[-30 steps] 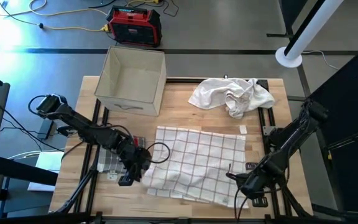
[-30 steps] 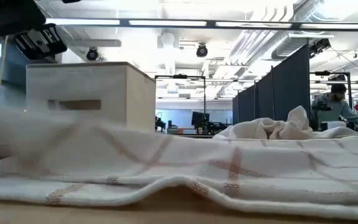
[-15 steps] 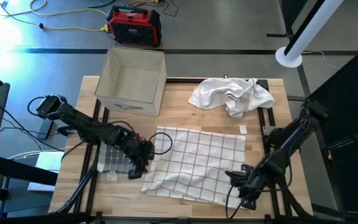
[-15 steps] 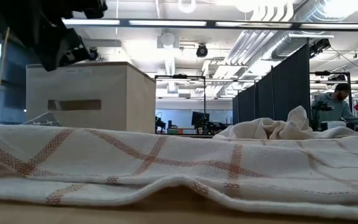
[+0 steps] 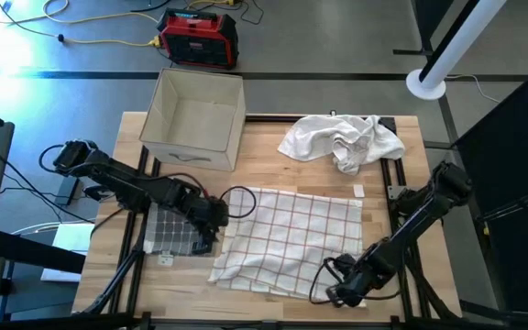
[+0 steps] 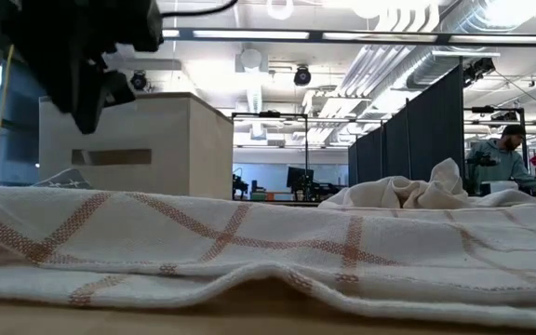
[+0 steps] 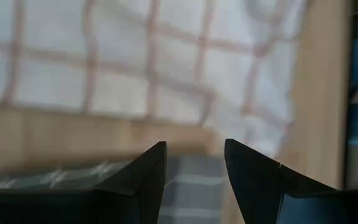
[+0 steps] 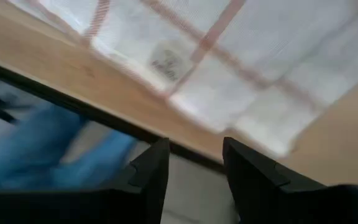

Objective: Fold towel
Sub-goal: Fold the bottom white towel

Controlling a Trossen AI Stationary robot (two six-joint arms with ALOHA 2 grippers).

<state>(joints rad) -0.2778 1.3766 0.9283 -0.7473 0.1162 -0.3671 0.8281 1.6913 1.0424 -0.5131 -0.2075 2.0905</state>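
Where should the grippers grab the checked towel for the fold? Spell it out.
Probably the two near corners of the checked towel, each from its own outer side: it lies flat, the left gripper is open by the left edge, and the right gripper is open at the near-right corner.

Cardboard box (image 5: pixel 195 119) at table (image 5: pixel 273 307) back-left, crumpled white cloth (image 5: pixel 342 139) back-right, grey checked cloth (image 5: pixel 170 229) left, red case (image 5: pixel 198 38) on floor.

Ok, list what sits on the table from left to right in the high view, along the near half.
Gray checked cloth → left gripper → red-checked towel → right gripper.
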